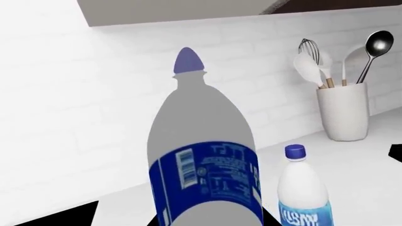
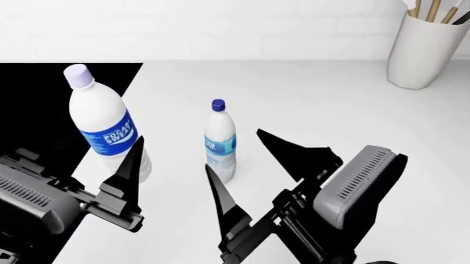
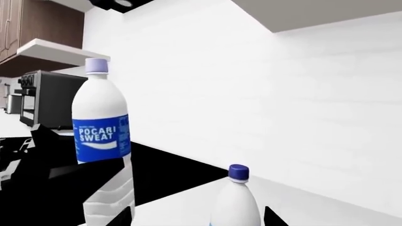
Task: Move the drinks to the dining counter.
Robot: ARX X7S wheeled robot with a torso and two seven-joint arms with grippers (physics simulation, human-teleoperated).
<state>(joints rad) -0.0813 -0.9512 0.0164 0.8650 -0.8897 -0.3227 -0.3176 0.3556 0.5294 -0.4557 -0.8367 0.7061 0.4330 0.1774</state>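
Observation:
The bigger drink, a milky-white Pocari Sweat bottle [image 2: 103, 124] with a lilac cap, stands at the edge of the black cooktop. It fills the left wrist view [image 1: 201, 141]. My left gripper [image 2: 118, 165] is open around its lower body, with a black finger on each side [image 1: 210, 221]. The slimmer clear bottle [image 2: 220, 144] with a dark blue cap stands upright on the white worktop. It sits ahead of the spread fingers of my open right gripper [image 2: 233, 148], untouched. The right wrist view shows both bottles [image 3: 103, 136] [image 3: 236, 202]. The dining counter is out of view.
A white utensil holder [image 2: 426, 49] with a whisk and spoons stands at the back right against the white brick wall [image 1: 342, 110]. The black cooktop [image 2: 44, 99] lies at the left. A dark appliance [image 3: 47, 99] and wooden cabinets are beyond it.

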